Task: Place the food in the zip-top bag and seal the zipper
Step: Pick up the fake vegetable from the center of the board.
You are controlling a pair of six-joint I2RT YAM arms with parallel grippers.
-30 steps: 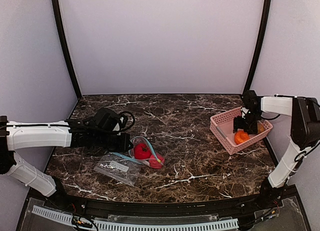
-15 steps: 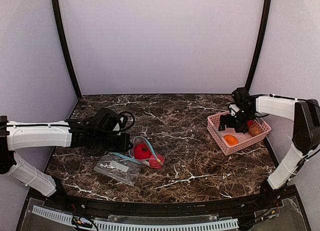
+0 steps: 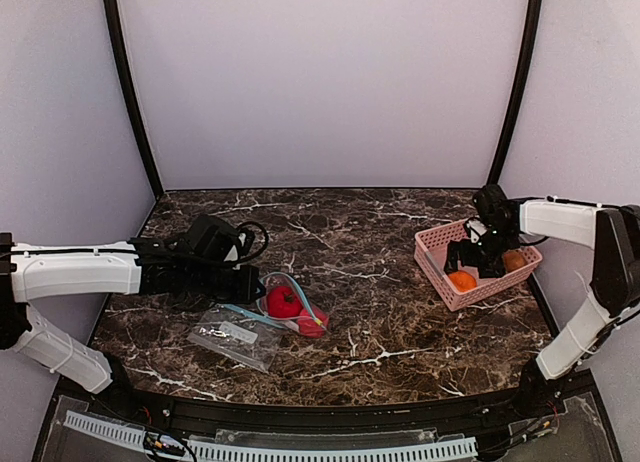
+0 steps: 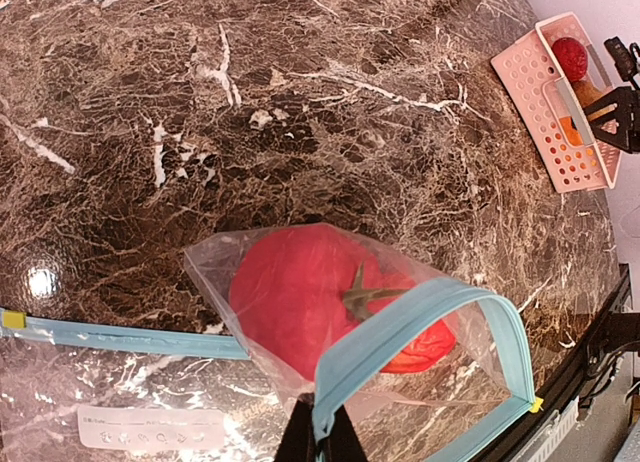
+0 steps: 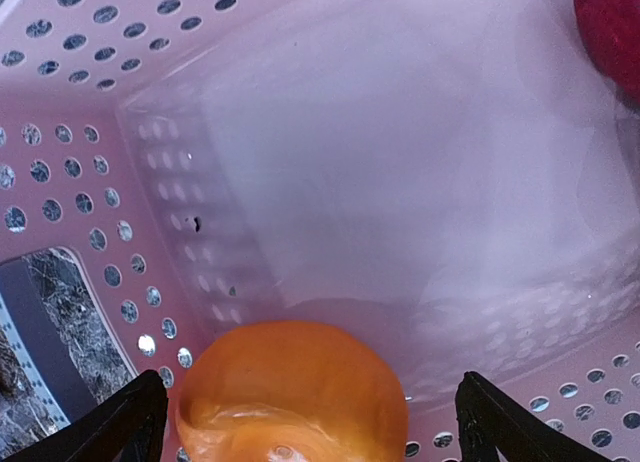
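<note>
The clear zip-top bag lies on the marble at front left, its white label facing up. Its teal zipper stands open in a loop, and my left gripper is shut on that strip. Inside the bag lie a red food piece with a green stem and a second red one. My right gripper is down in the pink basket, open, its fingers either side of the orange food piece, which is apart from both. A red piece and a brown-tan piece also sit in the basket.
The pink basket's perforated walls close in around my right gripper. The basket stands near the table's right edge. Dark marble lies between bag and basket. Grey walls enclose the table at the back and both sides.
My right gripper has opened wider and dropped lower into the basket over the orange piece. The basket has slid slightly left. The left arm and the bag have not moved.
</note>
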